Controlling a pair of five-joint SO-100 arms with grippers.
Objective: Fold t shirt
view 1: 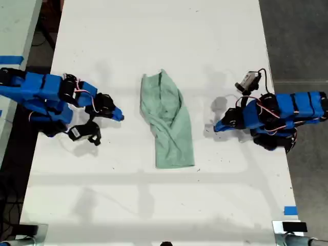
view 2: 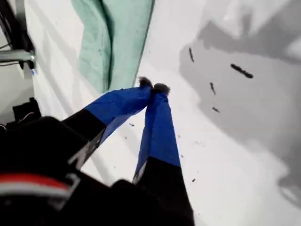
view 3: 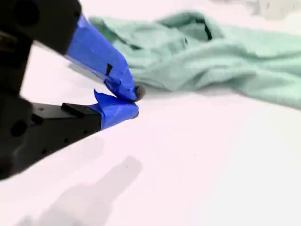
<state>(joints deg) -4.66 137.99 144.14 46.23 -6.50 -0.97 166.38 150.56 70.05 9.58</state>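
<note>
T shirt [view 1: 166, 120] lay crumpled at centre frame in the ext. view, on the white table [view 1: 154, 205], nothing on top of it. We saw my first gripper [view 1: 216, 127] centre-right and my second gripper [view 1: 121, 116] centre-left, both near the shirt, not touching. The first wrist view showed jaws [view 2: 153, 87] tips together, empty, w/ dark specks [view 2: 241, 70] on the table. Only the second wrist view showed the collar label [view 3: 207, 30]; jaws [view 3: 135, 102] there were nearly closed, empty.
</note>
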